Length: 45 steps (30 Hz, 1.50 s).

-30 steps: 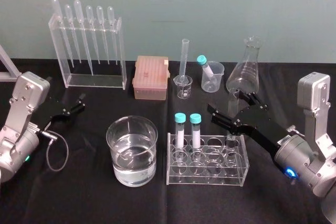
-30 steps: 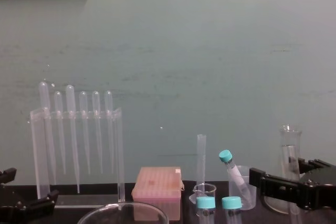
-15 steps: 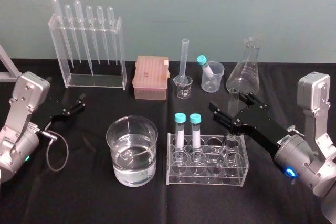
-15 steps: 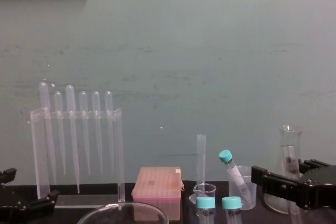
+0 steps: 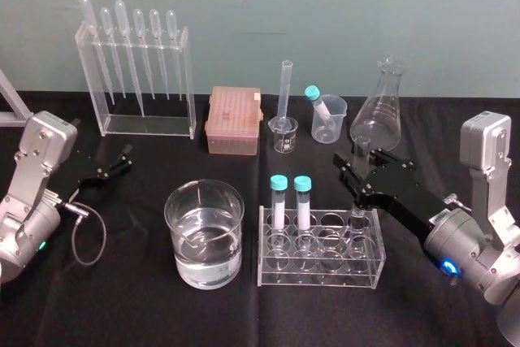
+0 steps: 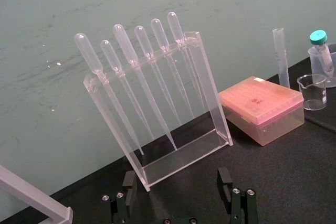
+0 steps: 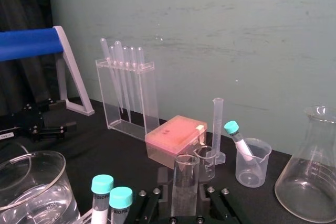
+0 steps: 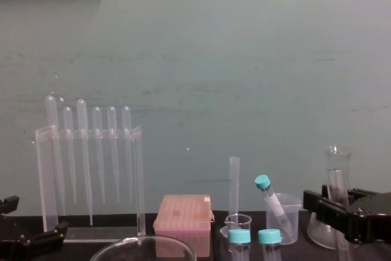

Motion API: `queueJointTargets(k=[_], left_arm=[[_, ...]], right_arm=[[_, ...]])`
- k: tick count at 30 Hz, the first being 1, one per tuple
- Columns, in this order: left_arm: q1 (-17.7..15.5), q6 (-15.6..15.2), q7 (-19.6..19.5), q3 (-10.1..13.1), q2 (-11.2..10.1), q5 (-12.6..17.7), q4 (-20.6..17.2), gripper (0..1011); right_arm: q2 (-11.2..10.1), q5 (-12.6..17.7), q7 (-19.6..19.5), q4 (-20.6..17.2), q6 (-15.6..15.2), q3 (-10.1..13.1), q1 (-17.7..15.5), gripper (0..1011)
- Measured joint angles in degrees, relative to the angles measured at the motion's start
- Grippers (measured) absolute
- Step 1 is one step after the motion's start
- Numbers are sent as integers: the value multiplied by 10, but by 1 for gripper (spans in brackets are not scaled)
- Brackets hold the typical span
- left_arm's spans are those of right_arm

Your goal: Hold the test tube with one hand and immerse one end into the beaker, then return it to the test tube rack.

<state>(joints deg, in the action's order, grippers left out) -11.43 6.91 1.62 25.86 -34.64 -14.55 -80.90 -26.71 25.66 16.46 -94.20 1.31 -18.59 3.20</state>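
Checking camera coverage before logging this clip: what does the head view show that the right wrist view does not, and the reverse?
Of the two, the head view alone gives the whole test tube rack, the left arm's cable, and the right end effector from outside, closing around the test tube. The right wrist view alone gives a blue bar. Both share the beaker, pipette stand, pink box, conical flask, teal-capped tubes and the idle left end effector.

A flat teal-green painted wall (image 8: 244, 59), marked with faint horizontal scuffs, stands behind the far edge of the black cloth-covered table (image 5: 146, 298). A dark curtain (image 7: 21, 3) hangs beside this wall.
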Motion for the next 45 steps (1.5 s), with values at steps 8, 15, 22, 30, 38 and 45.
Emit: queueJointTargets(k=[8, 15, 22, 30, 38, 45], left_arm=[[0, 0, 0, 0, 0, 0, 0, 1000], [0, 0, 0, 0, 0, 0, 0, 1000], [0, 0, 0, 0, 0, 0, 0, 1000], [0, 0, 0, 0, 0, 0, 0, 1000], [0, 0, 0, 0, 0, 0, 0, 1000], [0, 0, 0, 0, 0, 0, 0, 1000]], right_arm=[[0, 0, 0, 0, 0, 0, 0, 224], [0, 0, 0, 0, 0, 0, 0, 224], [14, 15, 32, 4, 18, 14, -3, 224], [21, 36, 69, -1, 34, 23, -3, 224], [14, 24, 80, -33, 58, 27, -5, 224], [6, 10, 87, -62, 84, 41, -5, 224]])
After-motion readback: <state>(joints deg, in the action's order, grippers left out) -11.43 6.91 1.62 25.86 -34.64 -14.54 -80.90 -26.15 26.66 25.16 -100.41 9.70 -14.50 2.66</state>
